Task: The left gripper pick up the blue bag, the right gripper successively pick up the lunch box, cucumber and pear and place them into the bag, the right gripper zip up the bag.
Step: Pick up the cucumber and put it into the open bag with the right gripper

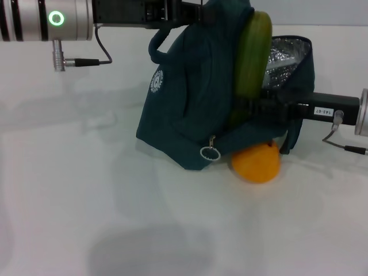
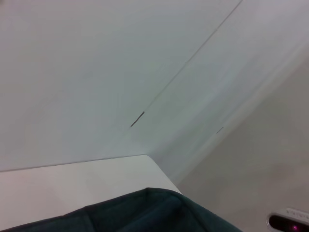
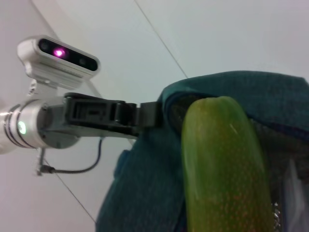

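Observation:
The blue bag (image 1: 184,109) hangs lifted at its top edge, where my left gripper (image 1: 192,12) is shut on the fabric; its base rests on the table. The bag's silver-lined mouth faces right. The cucumber (image 1: 253,57) stands nearly upright at that mouth, with my right gripper (image 1: 246,106) shut on its lower part. In the right wrist view the cucumber (image 3: 224,164) fills the foreground against the bag (image 3: 140,193), and the left gripper (image 3: 147,113) clamps the bag's rim. The pear (image 1: 256,163) lies on the table against the bag's lower front. The lunch box is out of view.
The white table (image 1: 86,190) stretches to the left and front of the bag. A ring zipper pull (image 1: 210,153) dangles at the bag's lower front. In the left wrist view only a strip of bag fabric (image 2: 145,212), a table corner (image 2: 140,162), the wall and part of the right arm's camera appear.

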`<state>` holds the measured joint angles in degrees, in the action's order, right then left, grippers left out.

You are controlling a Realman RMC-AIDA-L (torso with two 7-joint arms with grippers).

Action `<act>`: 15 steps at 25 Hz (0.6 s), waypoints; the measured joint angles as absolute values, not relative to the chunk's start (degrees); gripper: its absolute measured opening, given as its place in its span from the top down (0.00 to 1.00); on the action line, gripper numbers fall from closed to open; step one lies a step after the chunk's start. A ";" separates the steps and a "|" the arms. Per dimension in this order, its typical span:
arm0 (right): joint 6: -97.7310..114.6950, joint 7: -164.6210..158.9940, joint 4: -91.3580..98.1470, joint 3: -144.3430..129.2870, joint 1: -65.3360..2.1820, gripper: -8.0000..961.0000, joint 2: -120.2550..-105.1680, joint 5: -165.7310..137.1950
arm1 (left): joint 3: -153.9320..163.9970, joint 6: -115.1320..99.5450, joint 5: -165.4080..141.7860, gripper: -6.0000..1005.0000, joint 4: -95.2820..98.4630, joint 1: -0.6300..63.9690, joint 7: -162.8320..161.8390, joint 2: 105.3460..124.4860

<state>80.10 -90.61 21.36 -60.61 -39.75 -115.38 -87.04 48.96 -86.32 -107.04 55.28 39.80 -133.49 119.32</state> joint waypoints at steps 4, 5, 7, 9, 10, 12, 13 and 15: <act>78.98 -92.21 22.12 -63.10 -40.47 0.34 -115.30 -88.50 | 48.96 -86.43 -106.95 0.92 55.28 39.81 -133.43 119.35; 78.75 -92.78 22.33 -63.66 -40.47 0.33 -115.28 -88.83 | 48.96 -86.46 -106.92 0.92 55.28 39.81 -133.43 119.35; 78.57 -93.03 22.60 -63.82 -40.42 0.32 -115.25 -88.95 | 48.96 -86.49 -106.89 0.92 55.28 39.81 -133.42 119.36; 79.26 -93.08 22.71 -63.84 -40.40 0.32 -115.24 -88.97 | 49.09 -86.50 -106.87 0.92 55.10 39.82 -133.39 119.36; 79.81 -93.10 22.81 -63.85 -40.38 0.31 -115.23 -88.96 | 49.14 -86.50 -106.84 0.92 55.01 39.82 -133.36 119.36; 80.90 -93.12 23.15 -63.65 -40.01 0.30 -115.22 -88.85 | 49.21 -86.49 -106.78 0.92 54.79 39.82 -133.27 119.36; 80.90 -93.12 23.15 -63.65 -40.01 0.30 -115.22 -88.85 | 49.23 -86.50 -106.76 0.92 54.71 39.82 -133.25 119.36; 81.45 -93.03 25.04 -62.00 -38.39 0.29 -115.14 -87.99 | 49.22 -86.48 -106.74 0.92 54.62 39.82 -133.22 119.36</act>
